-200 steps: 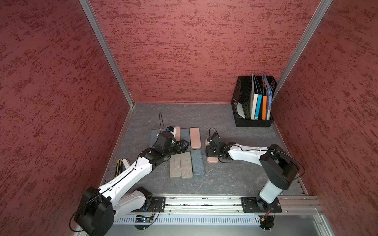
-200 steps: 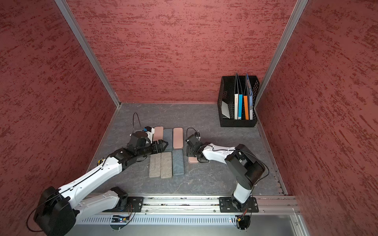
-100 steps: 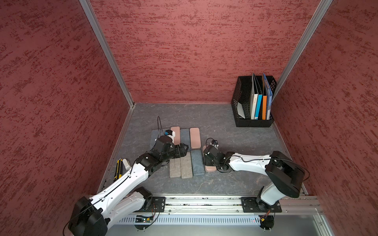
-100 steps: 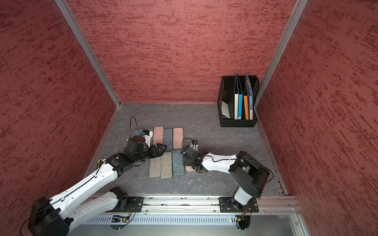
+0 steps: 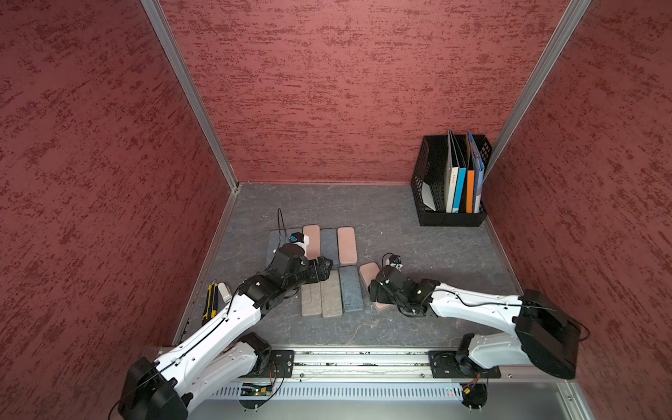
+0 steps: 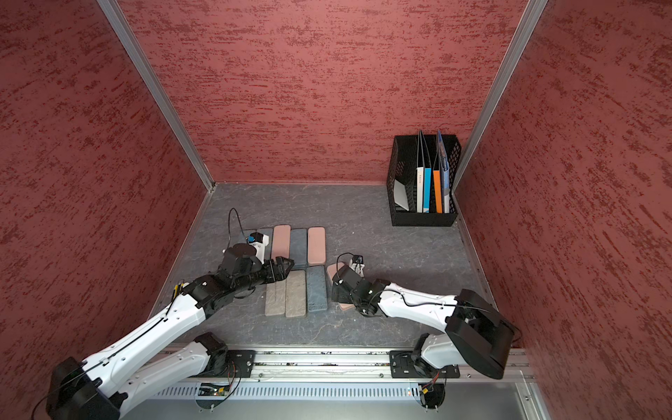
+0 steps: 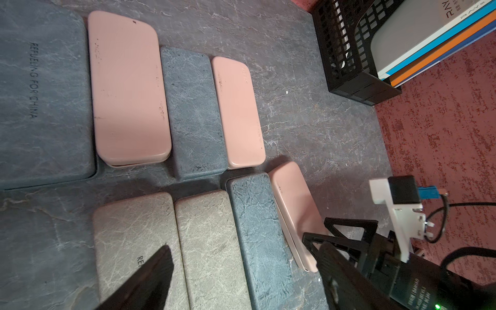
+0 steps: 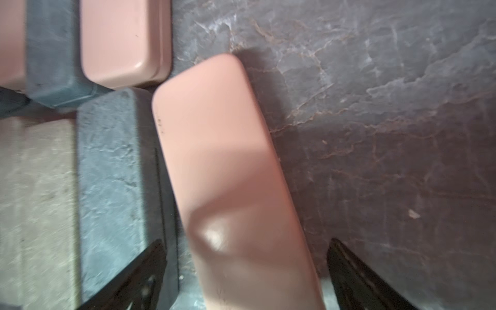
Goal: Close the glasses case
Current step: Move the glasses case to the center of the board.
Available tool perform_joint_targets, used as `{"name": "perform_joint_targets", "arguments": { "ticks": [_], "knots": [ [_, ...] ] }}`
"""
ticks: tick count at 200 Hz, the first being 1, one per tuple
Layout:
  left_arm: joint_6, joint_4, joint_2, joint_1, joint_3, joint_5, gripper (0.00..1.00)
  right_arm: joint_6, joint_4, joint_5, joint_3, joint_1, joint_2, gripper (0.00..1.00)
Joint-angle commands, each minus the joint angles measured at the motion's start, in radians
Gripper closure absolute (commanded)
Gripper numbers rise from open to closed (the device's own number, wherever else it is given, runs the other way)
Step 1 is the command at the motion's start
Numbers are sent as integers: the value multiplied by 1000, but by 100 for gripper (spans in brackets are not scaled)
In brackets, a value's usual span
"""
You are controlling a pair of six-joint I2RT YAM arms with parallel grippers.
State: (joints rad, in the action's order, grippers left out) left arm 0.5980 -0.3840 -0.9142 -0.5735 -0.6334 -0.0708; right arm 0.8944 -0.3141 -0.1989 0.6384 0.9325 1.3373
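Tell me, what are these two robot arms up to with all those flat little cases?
They are lining up glasses cases in rows on the dark grey marbled table. The right gripper straddles the slanted pink rounded glasses case, jaws open on either side without touching it; its lid looks shut. The left gripper hovers open over the two beige stone-patterned cases, holding nothing.

open bench (image 5: 429,251) beyond my right claw (image 8: 247,241); the blue case (image 8: 115,174) crowds the skewed pink case (image 8: 220,150); the file rack (image 5: 451,218) fills the far corner.
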Motion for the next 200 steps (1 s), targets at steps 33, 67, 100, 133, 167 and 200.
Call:
{"name": "perform_joint_targets", "arguments": {
  "ticks": [33,67,100,133,167,200],
  "knots": [
    [6,-17,40,-6,13,17,14,4,77,133,-112,-91,-95,7],
    [4,-22,66,-6,25,25,14,-49,256,314,-195,-249,-113,17],
    [4,-29,72,-6,26,25,13,-101,374,430,-156,-278,-21,28],
    [-2,-46,96,-6,25,30,14,-85,481,485,-171,-277,77,45],
    [-3,-68,119,-5,22,39,13,-23,638,517,-235,-250,147,52],
    [-4,-77,129,-5,24,48,13,8,684,507,-229,-197,198,52]
  ]
}}
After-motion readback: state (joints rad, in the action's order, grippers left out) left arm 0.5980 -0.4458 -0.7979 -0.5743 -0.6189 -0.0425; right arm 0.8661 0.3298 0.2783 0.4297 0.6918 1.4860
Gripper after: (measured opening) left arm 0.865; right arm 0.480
